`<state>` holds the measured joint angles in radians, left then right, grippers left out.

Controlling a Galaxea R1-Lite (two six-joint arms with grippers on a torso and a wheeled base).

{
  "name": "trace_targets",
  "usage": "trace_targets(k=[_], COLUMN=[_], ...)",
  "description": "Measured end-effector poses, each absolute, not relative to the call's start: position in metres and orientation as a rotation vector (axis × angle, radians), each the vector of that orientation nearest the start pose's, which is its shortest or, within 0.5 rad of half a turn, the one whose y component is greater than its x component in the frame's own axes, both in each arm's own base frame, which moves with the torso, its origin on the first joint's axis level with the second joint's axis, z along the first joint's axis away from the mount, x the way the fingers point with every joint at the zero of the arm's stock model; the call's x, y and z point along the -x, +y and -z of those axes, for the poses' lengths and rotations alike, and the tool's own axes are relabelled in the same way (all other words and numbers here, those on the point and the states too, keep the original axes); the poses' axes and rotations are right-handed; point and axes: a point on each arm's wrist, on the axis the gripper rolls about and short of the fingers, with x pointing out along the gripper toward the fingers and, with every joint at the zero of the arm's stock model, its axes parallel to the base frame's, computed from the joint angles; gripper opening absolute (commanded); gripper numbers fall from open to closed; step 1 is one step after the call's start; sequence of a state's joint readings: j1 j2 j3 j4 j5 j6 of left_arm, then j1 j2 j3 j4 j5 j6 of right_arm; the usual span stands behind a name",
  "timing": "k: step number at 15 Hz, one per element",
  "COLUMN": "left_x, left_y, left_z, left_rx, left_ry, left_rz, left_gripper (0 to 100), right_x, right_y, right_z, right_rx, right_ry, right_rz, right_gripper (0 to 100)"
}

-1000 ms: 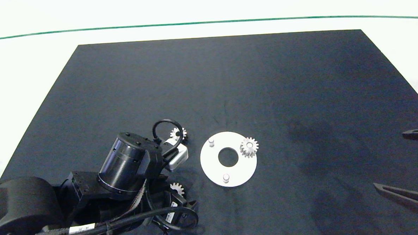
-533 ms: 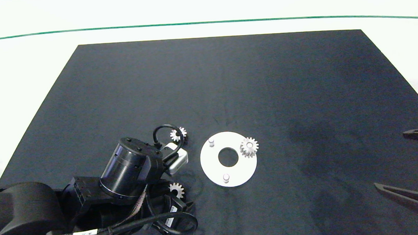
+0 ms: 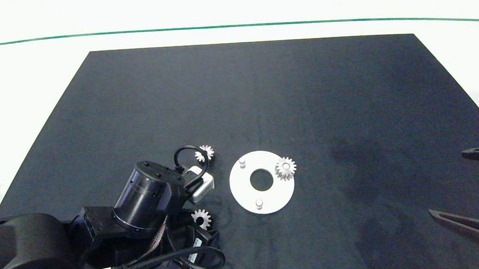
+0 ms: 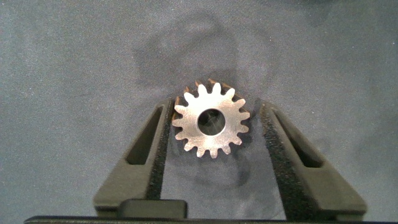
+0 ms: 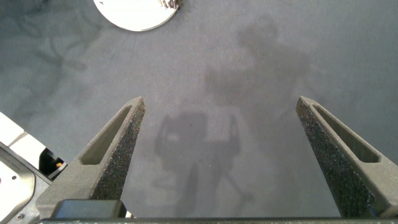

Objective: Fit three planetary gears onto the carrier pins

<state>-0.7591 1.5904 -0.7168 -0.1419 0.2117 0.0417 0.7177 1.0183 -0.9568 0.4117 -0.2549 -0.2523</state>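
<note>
There are three small silver gears. One gear (image 3: pixel 285 168) sits on a pin at the right side of the white disc (image 3: pixel 261 182). That is the only gear on the disc. Two more pins stand bare on the disc, one (image 3: pixel 242 162) at its far left part and one (image 3: pixel 259 203) at its near edge. So that makes three pins, one with a gear and two without.

The second gear (image 3: pixel 204 153) lies flat on the black mat (image 3: pixel 262 93), just left of the disc and a bit farther back. A black cable loop from the left arm sits right by it.

The third gear (image 3: pixel 201 219) lies flat on the mat near the front, left of the disc. The left gripper (image 4: pixel 211 127) is down around it. Its two fingers (image 4: pixel 146 146) stand one on each side of the gear. One finger is very close to the teeth and the other has a small gap, so they are apart and not squeezing.

The right gripper (image 5: pixel 221 124) waits over bare mat at the right edge of the table, far from the disc. Its fingers are wide apart and hold nothing
</note>
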Motion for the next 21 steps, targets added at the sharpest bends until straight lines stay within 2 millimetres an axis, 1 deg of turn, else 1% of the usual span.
trace_targets(k=[21], left_x=[-0.1851], left_y=[-0.1703], left_z=[-0.1497], left_rx=[-0.382], left_ry=[0.631], left_rz=[0.542], left_gripper=[9], right_x=[-0.0884], right_y=[0.0696], right_z=[-0.2716], right_rx=[0.475], right_ry=[0.370], right_rz=[-0.509], right_gripper=[100])
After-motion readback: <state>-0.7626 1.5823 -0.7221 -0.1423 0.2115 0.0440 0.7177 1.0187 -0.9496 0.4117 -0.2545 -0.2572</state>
